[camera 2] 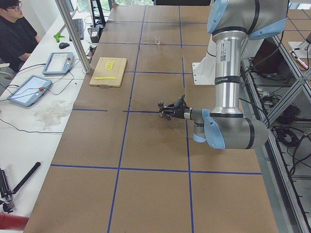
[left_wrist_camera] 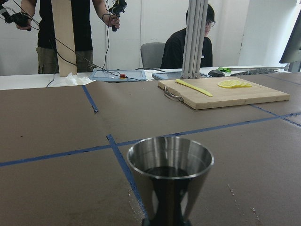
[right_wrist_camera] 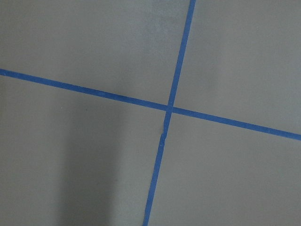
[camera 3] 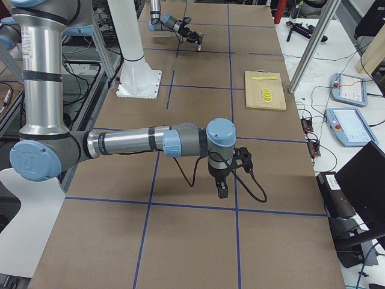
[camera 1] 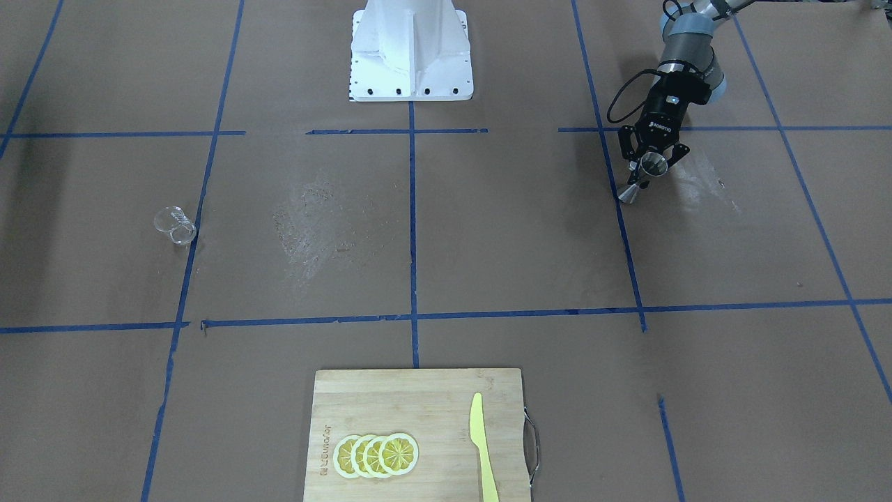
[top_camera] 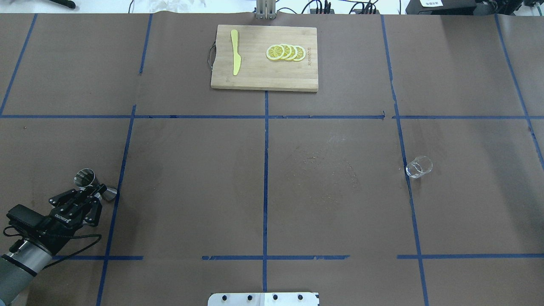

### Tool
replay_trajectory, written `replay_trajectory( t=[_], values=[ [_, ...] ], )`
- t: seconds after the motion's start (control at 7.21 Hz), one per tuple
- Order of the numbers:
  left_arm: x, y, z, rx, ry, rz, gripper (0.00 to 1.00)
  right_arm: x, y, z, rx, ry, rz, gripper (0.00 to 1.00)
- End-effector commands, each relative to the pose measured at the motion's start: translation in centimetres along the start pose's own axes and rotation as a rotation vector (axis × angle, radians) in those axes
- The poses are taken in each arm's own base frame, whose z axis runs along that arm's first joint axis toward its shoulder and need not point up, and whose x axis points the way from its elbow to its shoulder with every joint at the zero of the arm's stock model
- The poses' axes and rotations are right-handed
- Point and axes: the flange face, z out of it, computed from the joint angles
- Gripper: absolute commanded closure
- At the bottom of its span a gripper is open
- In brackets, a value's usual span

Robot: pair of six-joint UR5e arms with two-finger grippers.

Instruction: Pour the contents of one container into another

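The left jaws were seen pinched on the narrow waist of the steel jigger (top_camera: 85, 178), which was held tilted low over the left side of the brown-papered, blue-taped worktop (top_camera: 191, 191). How the right jaws stood could not be told, as only paper and crossed tape were shown beneath them. The clear glass cup (top_camera: 419, 166) was set upright on the right side, well apart from the jigger, and a cutting board (top_camera: 263, 78) bearing a yellow knife (top_camera: 235, 57) and lemon slices (top_camera: 285, 52) was laid at the far edge, beyond which a seated person (left_wrist_camera: 188, 44) was visible.
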Motion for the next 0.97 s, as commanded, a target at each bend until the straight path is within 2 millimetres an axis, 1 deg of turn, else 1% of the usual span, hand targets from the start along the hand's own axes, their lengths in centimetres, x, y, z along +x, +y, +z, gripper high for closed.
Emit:
replay_trajectory(
  t=[0.0, 0.55, 0.83],
  values=[
    [-0.06, 0.04, 0.0, 0.0, -0.002, 0.003, 1.0, -0.03, -0.09, -0.07, 0.002, 0.0, -0.001, 0.0],
    [-0.48, 0.46, -0.01, -0.004, -0.009, 0.02, 0.96, -0.03, -0.09, -0.07, 0.002, 0.0, -0.001, 0.0],
    [-0.27, 0.42, 0.09, 0.0, -0.008, 0.015, 0.93, -0.05, -0.17, -0.12, 0.003, 0.002, -0.002, 0.0]
  ],
)
